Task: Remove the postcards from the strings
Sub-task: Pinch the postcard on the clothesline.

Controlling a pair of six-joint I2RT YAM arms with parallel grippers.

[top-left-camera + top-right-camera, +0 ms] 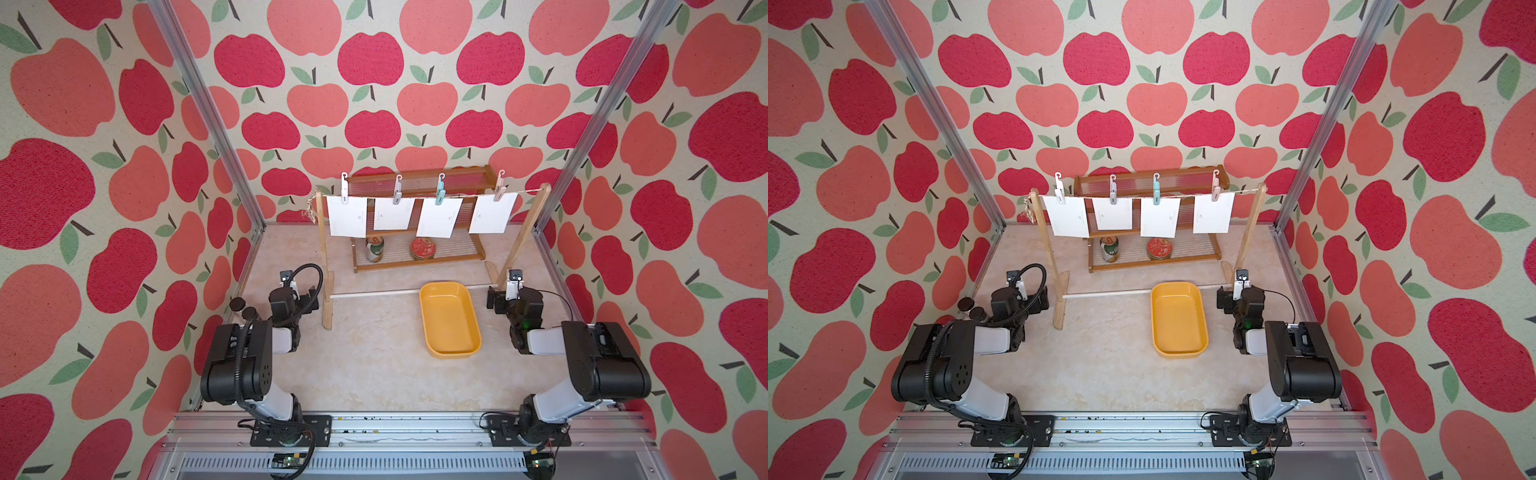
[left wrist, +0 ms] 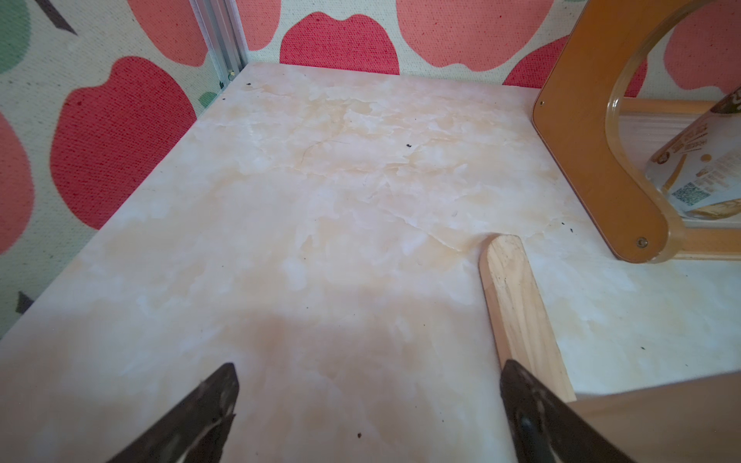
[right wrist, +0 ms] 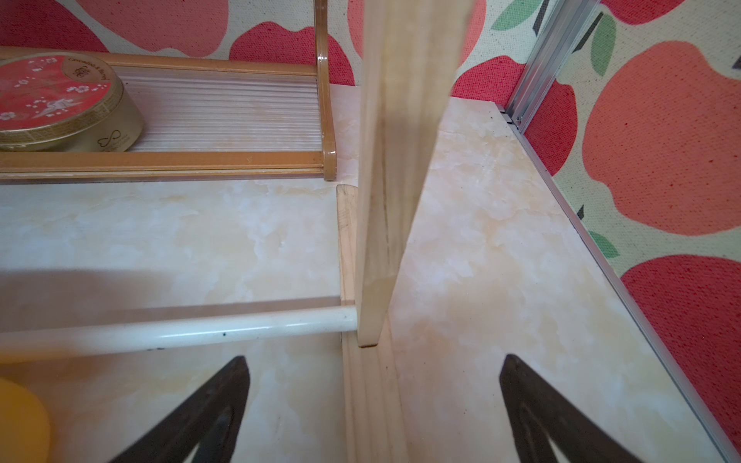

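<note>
Starting at the left: left gripper (image 2: 369, 364) spread wide and empty, low over the table (image 2: 320, 200), just beside the foot of the left post (image 1: 322, 232). Above, the strings (image 1: 527, 191) stretched from that post to the right post (image 1: 524, 232), frayed knot at the left end. Along the line, all four postcards (image 1: 347, 216) hanging, each pinned by a pastel clothespin (image 1: 344, 190) — none off, none touched. Below and toward the right, a yellow tray (image 1: 452, 355), empty, likely meant for the cards. At the right, right gripper (image 3: 375, 357) likewise gaping, holding nothing, down by the right post's foot. Judged as not begun — four cards left to unclip, both arms well below the line.
</note>
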